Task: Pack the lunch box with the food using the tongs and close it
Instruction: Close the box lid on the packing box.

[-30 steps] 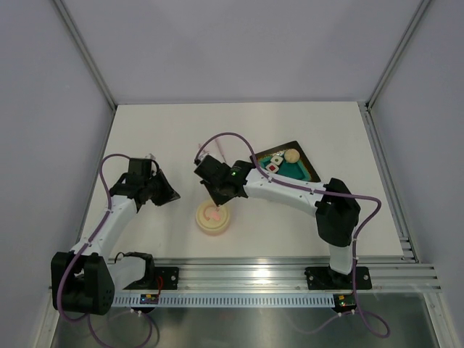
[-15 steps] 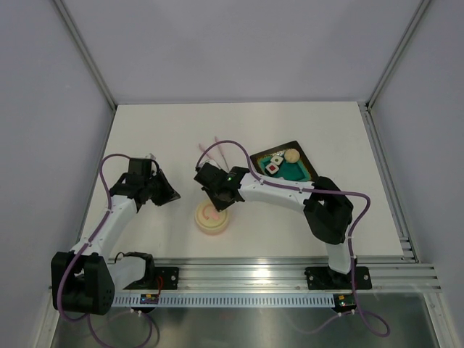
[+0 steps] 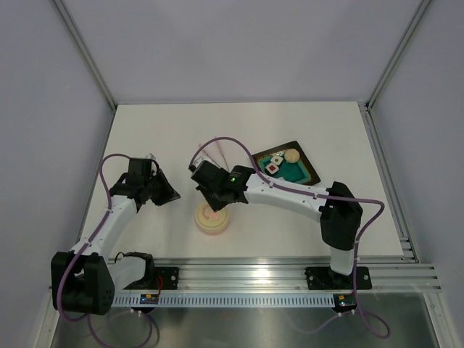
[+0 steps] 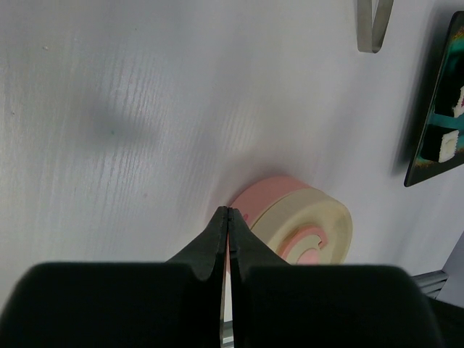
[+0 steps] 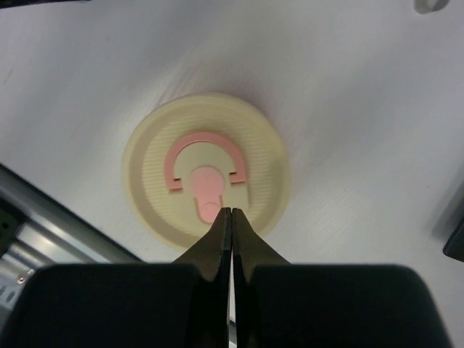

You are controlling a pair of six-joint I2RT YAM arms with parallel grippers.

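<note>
Cream round lunch box (image 3: pixel 213 217), lid (image 5: pixel 206 174) on: ribbed top, pink curled mark, pink lower band. Sits on white table (image 3: pixel 167 130) near its front edge. Right gripper (image 5: pixel 230 217) over lid, left gripper (image 4: pixel 228 217) beside box: both pinched together, empty.

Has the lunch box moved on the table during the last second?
No. The lunch box lies at the same spot, equally far left of the dark tray.

The left wrist view's top edge cuts off the tongs (image 4: pixel 369 48), its right edge the tray (image 4: pixel 420 164).
</note>
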